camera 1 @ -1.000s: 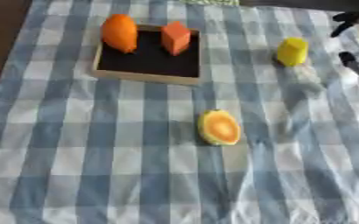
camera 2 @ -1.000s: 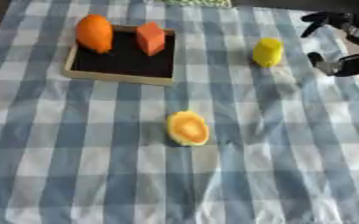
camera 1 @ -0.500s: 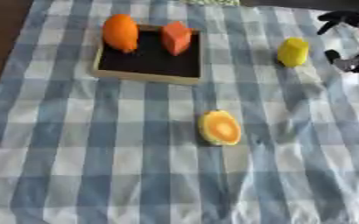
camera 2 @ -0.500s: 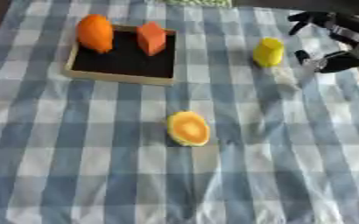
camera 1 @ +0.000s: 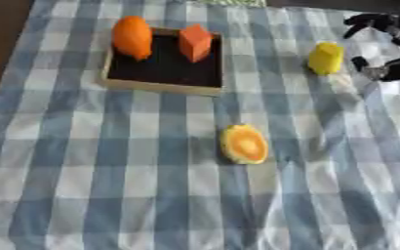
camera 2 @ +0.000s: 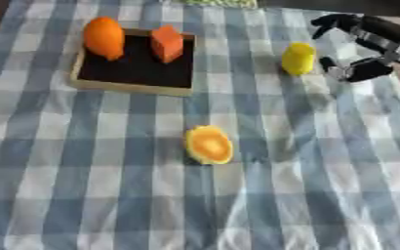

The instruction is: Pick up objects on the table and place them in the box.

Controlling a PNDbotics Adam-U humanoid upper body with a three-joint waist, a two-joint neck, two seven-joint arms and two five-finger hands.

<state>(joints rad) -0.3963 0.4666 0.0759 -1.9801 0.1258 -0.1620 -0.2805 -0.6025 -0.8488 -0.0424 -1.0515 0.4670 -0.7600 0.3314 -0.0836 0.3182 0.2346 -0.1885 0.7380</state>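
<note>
1. Right eye view: my right hand [camera 2: 364, 46], fingers and thumb spread, hovers just beside the yellow block [camera 2: 298, 58] at the cloth's far right.
2. Closing off-centre, I judge, could tip or skid it away.
3. Box [camera 2: 131, 86] already holds two orange pieces; an orange half [camera 2: 209, 144] waits mid-cloth.

No writing, label, brand, number or sign can be read in either view. The blue-and-white checked cloth [camera 1: 110, 185] carries only its woven pattern, the wooden box [camera 1: 161, 87] has plain sides and a dark floor, and the yellow object [camera 2: 298, 58] at the far right, like the halved orange fruit [camera 2: 209, 144] near the middle, shows bare surfaces with nothing printed on them.
</note>
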